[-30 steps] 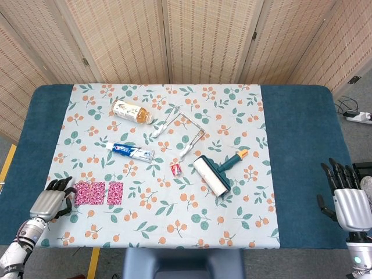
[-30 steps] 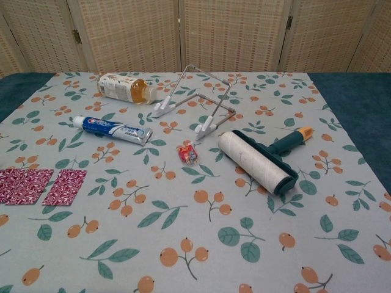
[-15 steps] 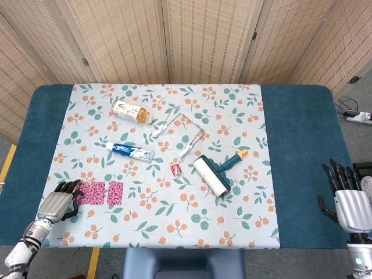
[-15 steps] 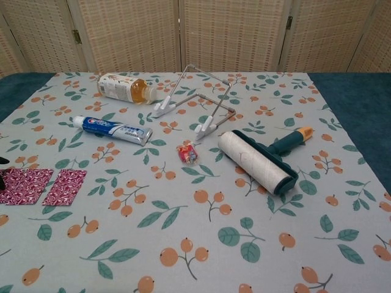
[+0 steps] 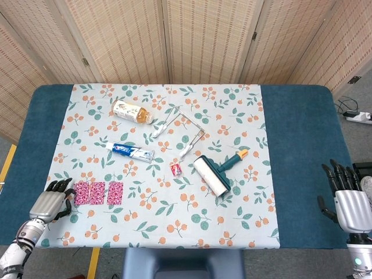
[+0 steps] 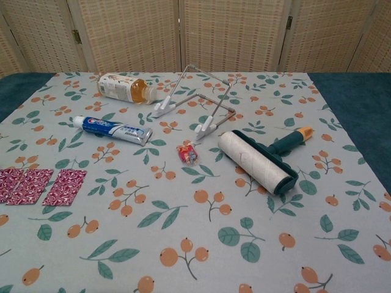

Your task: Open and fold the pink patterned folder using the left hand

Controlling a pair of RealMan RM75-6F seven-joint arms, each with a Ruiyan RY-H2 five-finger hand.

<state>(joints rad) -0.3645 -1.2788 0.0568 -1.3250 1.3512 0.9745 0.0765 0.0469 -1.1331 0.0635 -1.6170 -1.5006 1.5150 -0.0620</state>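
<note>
Left hand [image 5: 51, 203], at the lower left of the head view, has eased back a little over the last half second: its fingers, loosely apart and holding nothing, now sit just beside the left edge of the pink patterned folder [image 5: 97, 193] rather than over it. That folder lies flat and opened into three panels at the lower left of the frame, below the toothpaste tube [image 5: 129, 151], so opening looks done and folding remains. Right hand [image 5: 349, 200] idles at the lower right, fingers apart and empty.
</note>
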